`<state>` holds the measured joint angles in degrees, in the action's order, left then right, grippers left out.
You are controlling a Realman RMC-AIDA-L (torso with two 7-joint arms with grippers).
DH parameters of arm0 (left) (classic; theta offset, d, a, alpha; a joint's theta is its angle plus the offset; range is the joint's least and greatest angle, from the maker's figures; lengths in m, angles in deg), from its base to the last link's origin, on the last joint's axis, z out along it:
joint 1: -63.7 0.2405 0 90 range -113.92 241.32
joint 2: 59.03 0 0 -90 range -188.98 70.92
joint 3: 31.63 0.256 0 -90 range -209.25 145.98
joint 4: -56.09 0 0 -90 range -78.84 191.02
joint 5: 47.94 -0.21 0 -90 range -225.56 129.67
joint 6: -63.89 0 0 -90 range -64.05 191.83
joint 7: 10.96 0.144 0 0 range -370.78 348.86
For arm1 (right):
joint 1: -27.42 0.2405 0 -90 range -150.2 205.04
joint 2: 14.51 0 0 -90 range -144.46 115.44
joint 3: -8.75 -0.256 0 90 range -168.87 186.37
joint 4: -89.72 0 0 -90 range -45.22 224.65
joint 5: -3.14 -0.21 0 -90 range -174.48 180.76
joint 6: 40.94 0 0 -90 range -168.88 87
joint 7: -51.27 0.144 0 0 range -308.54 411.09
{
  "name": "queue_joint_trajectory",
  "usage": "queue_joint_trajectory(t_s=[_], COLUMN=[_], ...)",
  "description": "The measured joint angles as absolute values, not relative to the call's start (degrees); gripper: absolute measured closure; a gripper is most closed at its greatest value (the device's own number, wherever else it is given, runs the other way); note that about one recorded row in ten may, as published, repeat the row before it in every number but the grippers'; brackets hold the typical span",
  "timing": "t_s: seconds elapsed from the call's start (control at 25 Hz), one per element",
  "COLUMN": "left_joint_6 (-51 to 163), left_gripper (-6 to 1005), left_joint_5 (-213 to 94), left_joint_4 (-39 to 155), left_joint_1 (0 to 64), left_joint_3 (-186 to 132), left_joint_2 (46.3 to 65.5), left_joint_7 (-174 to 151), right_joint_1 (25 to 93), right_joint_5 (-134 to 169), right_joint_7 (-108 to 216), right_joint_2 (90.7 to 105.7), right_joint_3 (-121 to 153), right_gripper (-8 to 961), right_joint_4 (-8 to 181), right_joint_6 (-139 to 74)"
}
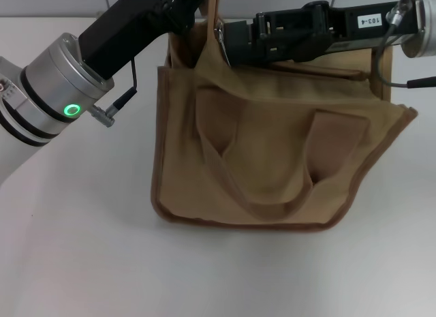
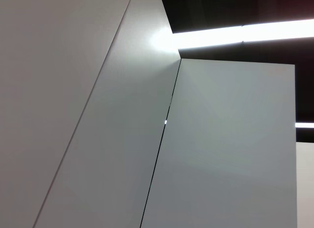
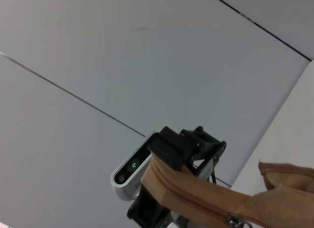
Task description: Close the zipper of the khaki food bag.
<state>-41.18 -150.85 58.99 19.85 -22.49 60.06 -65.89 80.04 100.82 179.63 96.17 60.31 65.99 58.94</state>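
The khaki food bag (image 1: 272, 160) lies tilted on the white table, its strap handles drooping over the front. My left gripper (image 1: 194, 9) is at the bag's top left corner. In the right wrist view the left gripper (image 3: 169, 152) is black and shut on the end of the bag's top panel. The zipper (image 3: 196, 196) runs from that end to a small silver pull tab (image 3: 234, 221). My right gripper (image 1: 225, 36) reaches in over the top from the right, shut on the pull tab (image 1: 219, 29), close to the left gripper. The left wrist view shows no bag.
The white table (image 1: 82, 262) stretches in front of and left of the bag. A thin black cable (image 1: 119, 102) hangs from my left arm beside the bag's left edge. Grey wall panels (image 2: 98, 115) fill the wrist views.
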Motion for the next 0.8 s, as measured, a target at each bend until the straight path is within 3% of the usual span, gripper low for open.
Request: queue_joint_trajectory(t_s=[0.24, 0.8], left_joint_6=[-41.2, -40.6], left_gripper=[977, 978], left_joint_5=[-150.8, -150.8], left_joint_4=[59.0, 59.0], left_joint_1=[19.8, 19.9], left_joint_3=[-22.5, -22.5], left_joint_2=[60.06, 60.06], left_joint_7=[-65.9, -65.9], right_joint_1=[80.1, 79.9], right_joint_5=[101.0, 100.9], right_joint_7=[179.6, 179.1], right_joint_2=[97.58, 97.73], right_joint_3=[60.3, 59.9], right_gripper=[221, 227], right_joint_4=[63.7, 63.5], right_joint_6=[58.8, 59.3])
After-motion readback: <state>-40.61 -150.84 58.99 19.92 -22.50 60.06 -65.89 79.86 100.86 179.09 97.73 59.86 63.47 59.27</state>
